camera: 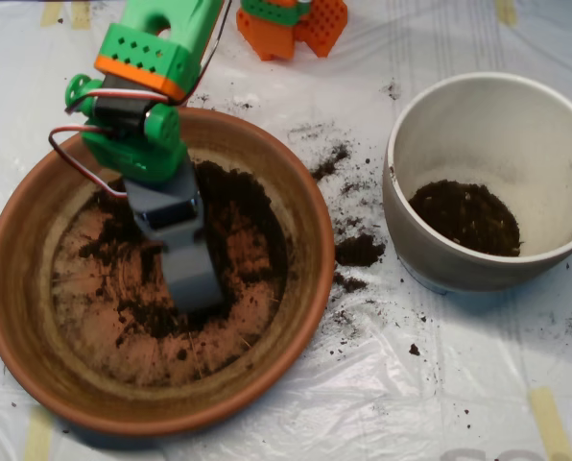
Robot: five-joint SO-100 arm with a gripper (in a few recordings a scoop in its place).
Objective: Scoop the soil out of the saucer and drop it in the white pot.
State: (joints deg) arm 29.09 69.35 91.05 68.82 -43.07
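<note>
White crinkled plastic sheeting covers the worktop (296,403), with strips of yellowish tape near the edges. On the left sits the saucer (36,317), a wide terracotta dish with a sloping rim. Soil (243,206) lies in it as a dark patchy layer, thickest toward the upper right of the dish floor, with bare orange-brown clay showing through at the center and lower part.

A green and orange robot arm (142,86) reaches in from the top left. Its grey scoop (192,279) points down into the middle of the saucer, its tip resting among the soil. From above, the 2 halves appear as 1 narrow grey block, and how far the fingers are parted, or whether they hold any soil, cannot be made out.

To the right, a short way from the saucer, stands the white pot (555,163), with a small dark heap of soil on its bottom. Spilled crumbs (358,250) are scattered on the plastic between the saucer and pot. Orange robot parts (291,29) sit at the top edge.
</note>
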